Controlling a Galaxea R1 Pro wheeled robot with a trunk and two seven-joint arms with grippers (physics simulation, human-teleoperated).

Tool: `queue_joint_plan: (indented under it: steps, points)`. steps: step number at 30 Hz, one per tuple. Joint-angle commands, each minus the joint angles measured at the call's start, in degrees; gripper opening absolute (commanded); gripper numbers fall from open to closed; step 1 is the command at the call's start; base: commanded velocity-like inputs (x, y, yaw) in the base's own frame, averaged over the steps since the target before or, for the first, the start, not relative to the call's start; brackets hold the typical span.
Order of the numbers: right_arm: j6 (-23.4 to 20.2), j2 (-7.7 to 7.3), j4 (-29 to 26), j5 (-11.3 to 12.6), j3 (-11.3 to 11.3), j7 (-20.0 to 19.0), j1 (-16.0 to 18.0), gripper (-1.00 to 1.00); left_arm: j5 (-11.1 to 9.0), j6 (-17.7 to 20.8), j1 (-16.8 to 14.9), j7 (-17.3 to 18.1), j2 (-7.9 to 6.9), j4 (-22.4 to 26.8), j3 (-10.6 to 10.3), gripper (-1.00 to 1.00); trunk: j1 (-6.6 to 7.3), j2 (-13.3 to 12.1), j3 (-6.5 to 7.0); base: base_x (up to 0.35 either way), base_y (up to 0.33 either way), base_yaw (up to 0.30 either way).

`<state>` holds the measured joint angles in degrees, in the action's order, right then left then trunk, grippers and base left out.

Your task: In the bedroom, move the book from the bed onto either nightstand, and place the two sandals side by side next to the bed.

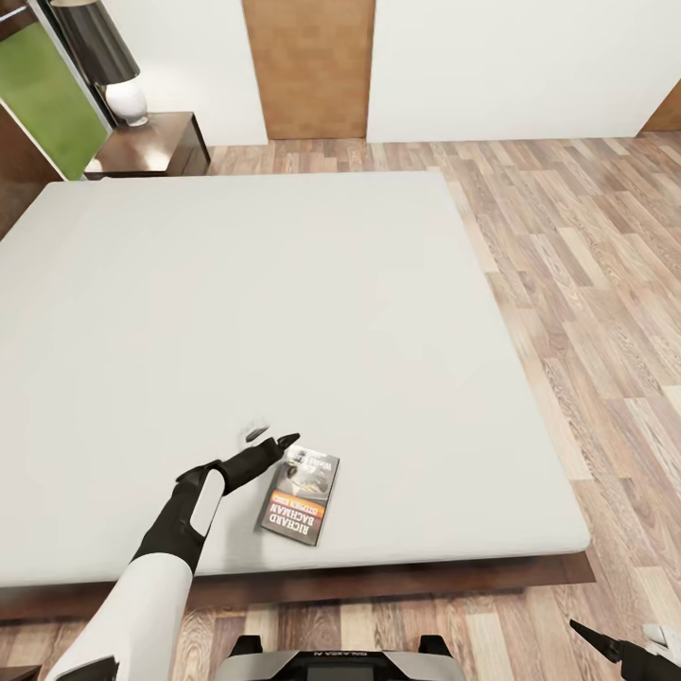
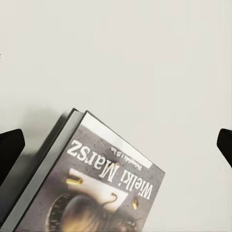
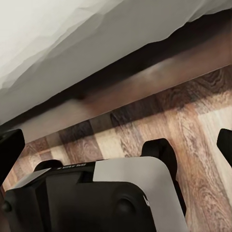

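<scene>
1. Nearest the head camera, the robot's own base [image 1: 340, 660] sits at the long side of the bed [image 1: 284, 312], on the wood-plank floor [image 1: 586, 284].
2. Left arm: it reaches up over the mattress edge, and the left gripper [image 1: 267, 438] is spread – 1 dark fingertip [image 1: 287, 441] lies just beside the book's far corner, the other is raised above the sheet. From the left wrist, both fingers [image 2: 9, 152] stand wide apart at the frame's sides with the book [image 2: 92, 183] between them, not yet clasped.
3. Lying flat on the pale-grey mattress near its side edge, the book [image 1: 301, 493] is turned at a slight slant, its grey-and-orange cover up.
4. Far left, by the head of the bed – a dark-brown nightstand [image 1: 151, 147] carrying a lamp [image 1: 106, 57] with a dark shade and white base.
5. Behind the bed, a brown wooden door [image 1: 309, 66] is set in the white wall.
6. Right gripper [image 1: 605, 645]: low at the right, over the floor. From the right wrist its 2 fingers [image 3: 10, 152] stand spread apart, holding nothing, above the robot's base [image 3: 96, 198] and the bed frame [image 3: 145, 77].
</scene>
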<state>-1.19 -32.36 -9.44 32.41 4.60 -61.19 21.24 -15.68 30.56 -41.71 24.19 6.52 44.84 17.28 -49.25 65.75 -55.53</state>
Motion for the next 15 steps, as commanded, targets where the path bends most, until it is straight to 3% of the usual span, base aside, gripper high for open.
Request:
queue_joint_plan:
  steps: [1,15]
  points:
    - [-0.1,0.00,0.0,-0.3,0.5,-0.2,0.0,1.00,-0.2,0.5,0.0,0.2,0.07,0.0,0.3,1.00,0.00,0.0,-0.03,0.000,0.000,0.000]
    - [-0.1,0.00,0.0,-0.3,0.5,-0.2,0.0,1.00,-0.3,0.5,0.0,0.2,0.07,0.0,0.3,1.00,-2.42,4.4,-2.00,0.000,0.000,0.000]
